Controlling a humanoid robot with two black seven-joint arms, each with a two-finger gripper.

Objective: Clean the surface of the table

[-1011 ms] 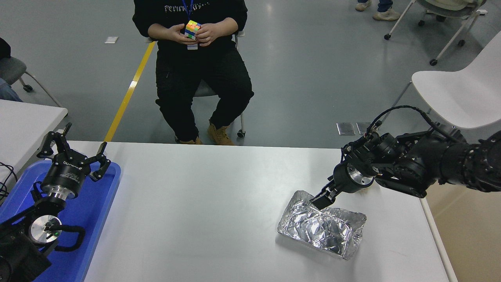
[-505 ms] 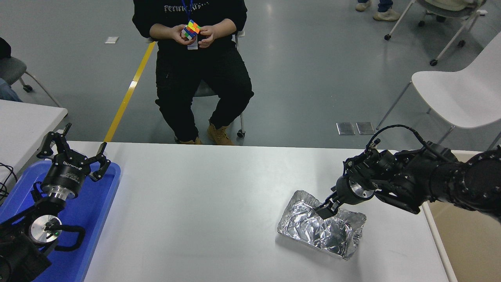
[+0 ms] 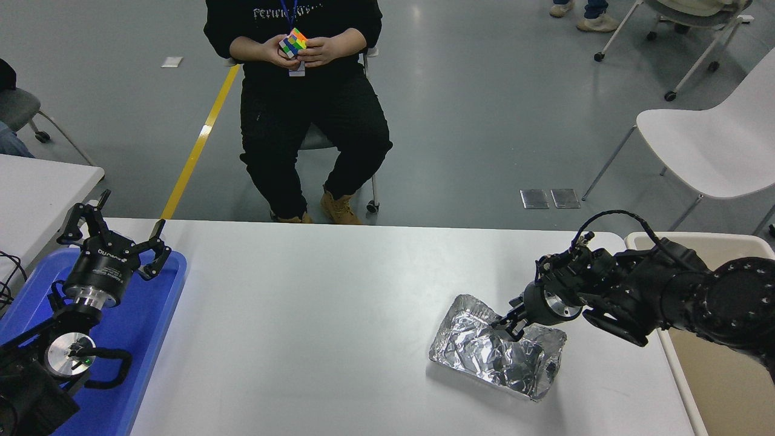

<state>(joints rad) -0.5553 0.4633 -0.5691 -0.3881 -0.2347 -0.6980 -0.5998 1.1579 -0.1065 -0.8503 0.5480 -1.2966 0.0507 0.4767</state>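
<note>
- White table surface (image 3: 339,315), crumpled foil tray (image 3: 484,354) at four o'clock.
- Right gripper (image 3: 507,325) dipped over tray's far rim, finger spread unreadable.
- Left gripper (image 3: 115,236) parked at eight o'clock above blue tray (image 3: 151,315), fingers splayed, holding nothing.

Counts of what is in view

One large white rectangular tabletop (image 3: 339,315) with one crumpled silver foil tray (image 3: 496,356) on it; one flat blue plastic tray (image 3: 142,327) at its left end; one beige bin (image 3: 714,363) at its right end; one smaller white table (image 3: 36,188) at the left edge. Two black robot arms, so two grippers: the left gripper (image 3: 115,227) and the right gripper (image 3: 507,324). One seated person in black (image 3: 309,121) holding one multicoloured puzzle cube (image 3: 292,43). One white moulded chair (image 3: 708,151) at the right.
</note>
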